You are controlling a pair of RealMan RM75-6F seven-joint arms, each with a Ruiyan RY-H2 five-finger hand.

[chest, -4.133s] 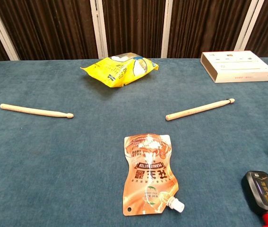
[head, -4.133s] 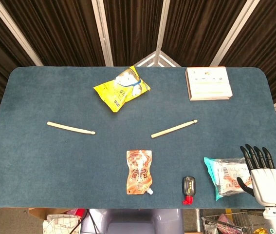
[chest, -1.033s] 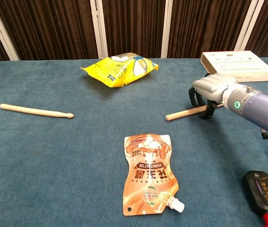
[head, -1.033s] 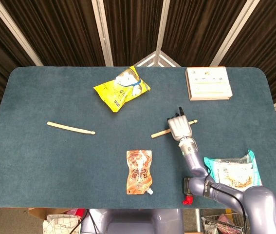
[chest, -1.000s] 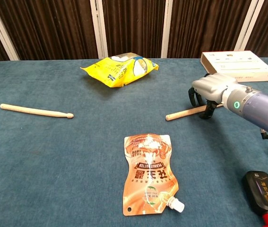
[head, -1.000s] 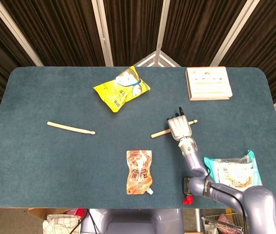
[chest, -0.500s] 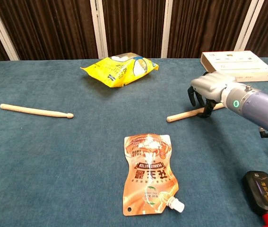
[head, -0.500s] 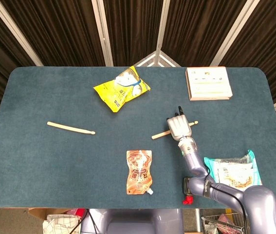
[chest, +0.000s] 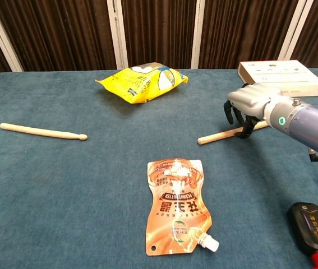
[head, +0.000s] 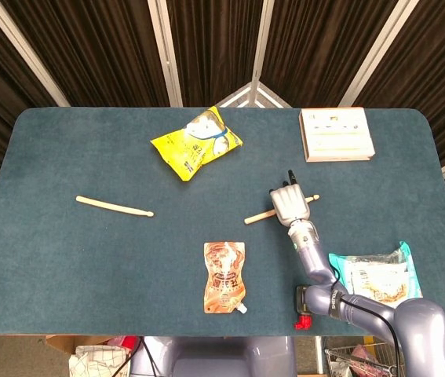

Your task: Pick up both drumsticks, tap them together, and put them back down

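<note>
Right of centre, the right hand (chest: 247, 109) curls its fingers around the right drumstick (chest: 217, 135), apparently gripping it for lifting, while the left drumstick (head: 114, 206) lies untouched at mid-left.

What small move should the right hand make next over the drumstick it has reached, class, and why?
Probably close the fingers fully around the stick and lift it a little. The right hand sits over the right drumstick with fingers curled down around it, yet the stick's free end seems to rest on the table. The left drumstick lies untouched, and no left hand is in view.
</note>
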